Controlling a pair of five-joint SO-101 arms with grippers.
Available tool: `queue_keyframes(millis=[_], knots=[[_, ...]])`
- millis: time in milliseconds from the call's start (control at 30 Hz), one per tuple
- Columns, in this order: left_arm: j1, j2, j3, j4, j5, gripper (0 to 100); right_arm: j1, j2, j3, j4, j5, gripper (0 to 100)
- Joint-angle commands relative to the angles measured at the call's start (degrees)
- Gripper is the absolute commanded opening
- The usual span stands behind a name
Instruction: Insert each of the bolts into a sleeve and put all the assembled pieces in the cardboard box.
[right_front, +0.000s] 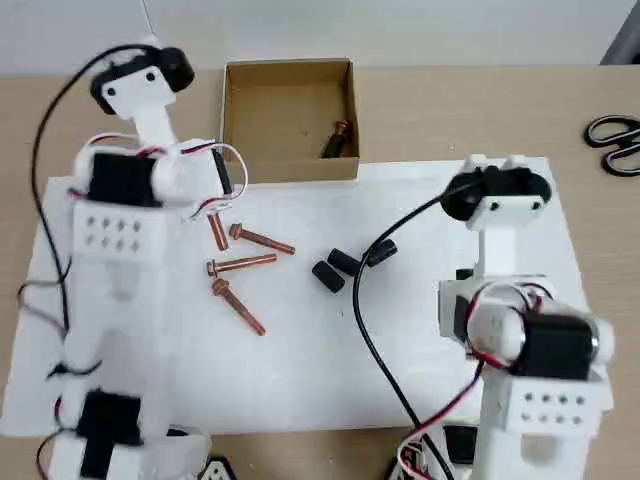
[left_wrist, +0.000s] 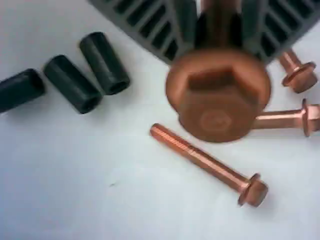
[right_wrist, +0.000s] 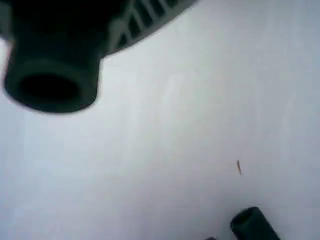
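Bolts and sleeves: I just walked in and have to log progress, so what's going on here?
The left pincer holds a copper bolt, the right pincer a black sleeve, not yet joined. Three loose bolts and three loose sleeves lie on the white sheet. One assembled piece lies in the cardboard box.

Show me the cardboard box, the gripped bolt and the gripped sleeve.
cardboard box (right_front: 275, 120): high view, its floor.
gripped bolt (left_wrist: 218, 97): left wrist view, its hexagonal head.
gripped sleeve (right_wrist: 87, 82): right wrist view, rim of its open end.
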Motion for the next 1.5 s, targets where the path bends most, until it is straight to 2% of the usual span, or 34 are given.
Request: queue_keyframes(millis=[0, 167, 333, 467, 700, 1000, 1100, 1333, 1467], knots=[[0.5, -7.6, -1.7, 0.7, -0.4, 0, -0.6, -3.0, -0.7, 0.5, -0.6, 0.2], [2.8, -16.3, -1.5, 0.8, -1.8, 0, -1.3, -6.8, -0.4, 0.5, -0.4, 0.2], [7.2, -27.2, 4.0, 0.4, -6.9, 0, -8.2, -10.9, -0.3, 0.4, -0.7, 0.2], [7.1, -36.1, 12.0, -3.3, -7.7, 0, -13.8, -13.1, 3.8, -3.9, -0.7, 0.2], [7.1, -53.4, 30.8, -14.4, -7.7, 0, -18.6, -25.6, 18.5, -18.0, -0.8, 0.2], [7.6, -74.5, 58.1, -31.9, -7.7, 0, -29.1, -46.9, 39.4, -29.3, -0.7, 0.2], [7.6, -78.8, 62.5, -35.6, -7.6, 0, -32.0, -52.0, 44.3, -30.1, -0.7, 0.3], [7.9, -81.8, 66.4, -40.8, -4.7, 0, -36.1, -51.2, 46.9, -36.1, -4.0, 0.4], [13.5, -81.8, 66.4, -43.7, -1.0, 0, -38.5, -51.3, 49.8, -38.5, -4.4, 0.4]])
